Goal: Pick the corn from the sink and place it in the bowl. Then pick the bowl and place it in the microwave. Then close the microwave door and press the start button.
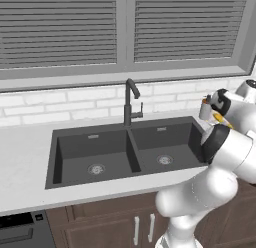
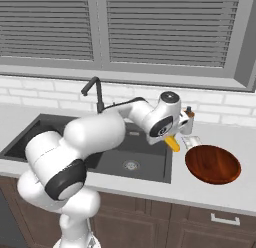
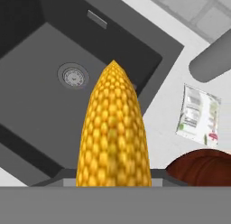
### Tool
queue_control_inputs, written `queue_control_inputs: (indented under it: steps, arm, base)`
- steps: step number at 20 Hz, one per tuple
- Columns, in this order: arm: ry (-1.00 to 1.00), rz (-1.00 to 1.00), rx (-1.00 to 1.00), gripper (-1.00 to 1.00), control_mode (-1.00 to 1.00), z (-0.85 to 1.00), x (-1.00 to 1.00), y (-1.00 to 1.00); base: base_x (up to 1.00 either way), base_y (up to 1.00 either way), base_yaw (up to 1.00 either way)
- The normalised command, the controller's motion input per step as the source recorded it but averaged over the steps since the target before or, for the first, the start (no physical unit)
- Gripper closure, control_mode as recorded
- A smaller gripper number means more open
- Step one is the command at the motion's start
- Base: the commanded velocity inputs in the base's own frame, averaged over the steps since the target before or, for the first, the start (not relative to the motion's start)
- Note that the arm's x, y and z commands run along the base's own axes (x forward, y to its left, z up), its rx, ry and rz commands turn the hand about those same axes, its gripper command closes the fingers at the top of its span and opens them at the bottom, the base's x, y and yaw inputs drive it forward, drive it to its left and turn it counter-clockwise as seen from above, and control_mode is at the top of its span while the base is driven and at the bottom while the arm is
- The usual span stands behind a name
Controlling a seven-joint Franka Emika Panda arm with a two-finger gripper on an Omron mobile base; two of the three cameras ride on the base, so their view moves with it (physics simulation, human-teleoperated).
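Note:
The yellow corn [image 2: 173,143] hangs in the air, and my gripper [image 2: 170,138] is shut on it above the right rim of the dark grey sink [image 2: 146,164]. The cob [image 3: 115,133] points up the middle of the hand view and hides my fingertips. In the left base view the corn [image 1: 223,120] pokes out below the hand at the far right. The reddish-brown bowl [image 2: 213,164] stands empty on the counter just right of the sink, and its rim [image 3: 203,168] shows at lower right in the hand view. The microwave and its door are out of view.
A tall black faucet [image 1: 131,99] rises behind the sink divider. A small printed packet [image 3: 197,114] lies on the counter between sink and bowl, and a grey shaker [image 2: 189,117] stands by the wall. Window blinds span the back.

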Motion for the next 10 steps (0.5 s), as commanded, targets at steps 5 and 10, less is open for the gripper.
queue_control_inputs:
  steps: [5, 10]
  arm:
    - [0.0, -0.02, 0.0, 1.0, -1.0, -0.01, 0.0, -0.55]
    - [0.0, -0.01, 0.0, 1.0, -1.0, -0.06, 0.0, -0.47]
  base:
    - [0.0, 0.0, 0.0]
    - [0.0, 0.0, 0.0]
